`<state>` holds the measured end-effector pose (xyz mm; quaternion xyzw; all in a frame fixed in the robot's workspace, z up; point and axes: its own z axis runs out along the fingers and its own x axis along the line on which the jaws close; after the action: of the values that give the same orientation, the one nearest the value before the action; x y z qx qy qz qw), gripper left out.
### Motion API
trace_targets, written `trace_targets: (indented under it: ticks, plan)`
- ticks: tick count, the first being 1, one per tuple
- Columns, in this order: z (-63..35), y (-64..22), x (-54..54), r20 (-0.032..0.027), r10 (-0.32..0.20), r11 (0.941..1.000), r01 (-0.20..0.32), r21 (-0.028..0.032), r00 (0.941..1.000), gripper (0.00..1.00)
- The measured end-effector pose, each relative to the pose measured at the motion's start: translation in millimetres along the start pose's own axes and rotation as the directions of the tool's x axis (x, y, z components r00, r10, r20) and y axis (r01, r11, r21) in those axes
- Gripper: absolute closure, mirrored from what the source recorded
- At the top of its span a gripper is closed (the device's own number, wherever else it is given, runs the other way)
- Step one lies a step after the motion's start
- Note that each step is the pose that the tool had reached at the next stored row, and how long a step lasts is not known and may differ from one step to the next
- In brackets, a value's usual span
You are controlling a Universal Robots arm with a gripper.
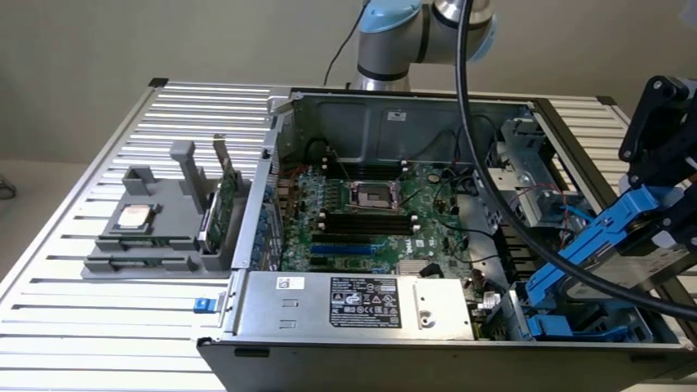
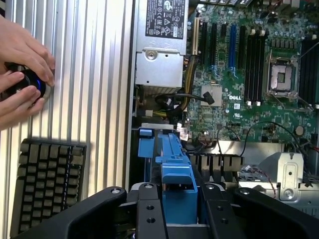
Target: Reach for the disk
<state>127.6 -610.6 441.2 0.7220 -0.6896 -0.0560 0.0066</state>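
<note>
The disk (image 1: 642,269) is a silver-grey drive framed by blue carrier rails (image 1: 605,233). It hangs tilted over the drive bay at the exterior view's right side of the open computer case (image 1: 381,122). My black gripper (image 1: 654,224) is opening around it from above. In the wrist view the blue carrier (image 2: 177,174) sits between my two black fingers (image 2: 149,211), with my gripper (image 2: 177,204) opening around it. The drive's label is hidden.
A large silver power supply (image 1: 360,302) fills the case's front, with the green motherboard (image 1: 370,220) behind it. A grey tray holding a CPU chip (image 1: 133,216) stands on the slatted table (image 1: 65,269). A person's hands (image 2: 22,74) and a keyboard (image 2: 45,184) lie beside the case.
</note>
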Motion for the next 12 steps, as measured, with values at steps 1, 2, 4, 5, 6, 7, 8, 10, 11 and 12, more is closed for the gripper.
trace_targets:
  ticks: [1,2,4,5,6,7,8,10,11,12]
  plan:
    - [0.1,0.1,0.0,-0.0001,0.000,1.0000,0.000,0.0000,1.0000,0.67]
    - [0.1,0.1,0.0,-0.0001,0.000,1.0000,0.000,0.0000,1.0000,0.67]
    - [0.2,0.2,0.0,0.0001,0.000,1.0000,0.000,0.0000,1.0000,0.67]
    - [0.3,0.3,0.1,0.0002,0.000,1.0000,0.000,0.0000,1.0000,0.67]
    - [0.4,0.4,0.1,0.0002,0.000,1.0000,0.000,0.0000,1.0000,0.67]
    - [0.6,0.6,0.1,0.0004,0.000,1.0000,0.000,0.0000,1.0000,0.67]
    - [0.8,0.8,0.1,0.0005,0.000,1.0000,0.000,0.0000,1.0000,0.67]
    - [1.0,1.2,0.0,0.0001,0.000,1.0000,0.000,0.0000,1.0000,0.67]
    - [1.2,1.5,0.1,0.0002,0.000,1.0000,0.000,0.0000,1.0000,0.67]
    - [1.5,1.6,0.1,0.0003,0.000,1.0000,0.000,0.0001,1.0000,0.67]
